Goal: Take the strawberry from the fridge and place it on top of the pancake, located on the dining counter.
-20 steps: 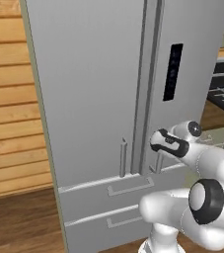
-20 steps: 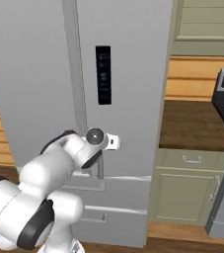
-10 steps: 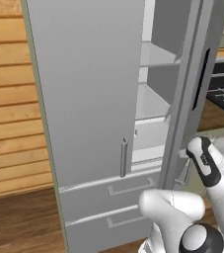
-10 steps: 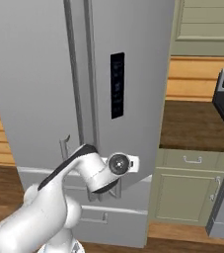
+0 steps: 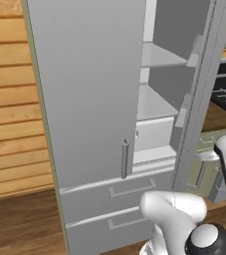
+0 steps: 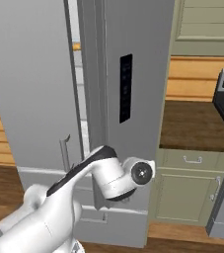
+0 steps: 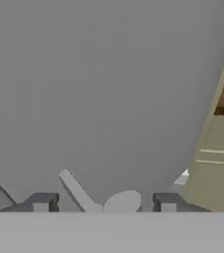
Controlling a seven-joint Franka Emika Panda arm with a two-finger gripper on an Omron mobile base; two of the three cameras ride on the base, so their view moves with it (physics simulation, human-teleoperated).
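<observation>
One fridge (image 5: 89, 99) door stands partly open, gripper (image 7: 103, 202) spread around its bar handle (image 7: 76, 190); risk: fingers slip off mid-swing, leaving shelves blocked.

Light-grey fridge (image 5: 89, 99) with black panel (image 6: 126, 89); pale-green cabinets (image 6: 190, 190); brown wooden floor (image 5: 20, 224).

The fridge (image 5: 89, 99) stands with its right door (image 5: 204, 94) swung open and its left door shut, a vertical bar handle (image 5: 125, 159) low on the latter. Inside show grey-white shelves (image 5: 157, 57) and a pale bin (image 5: 154, 134). Two drawers (image 5: 119, 191) lie below. Wood planking (image 5: 10, 99) covers the wall at left.
</observation>
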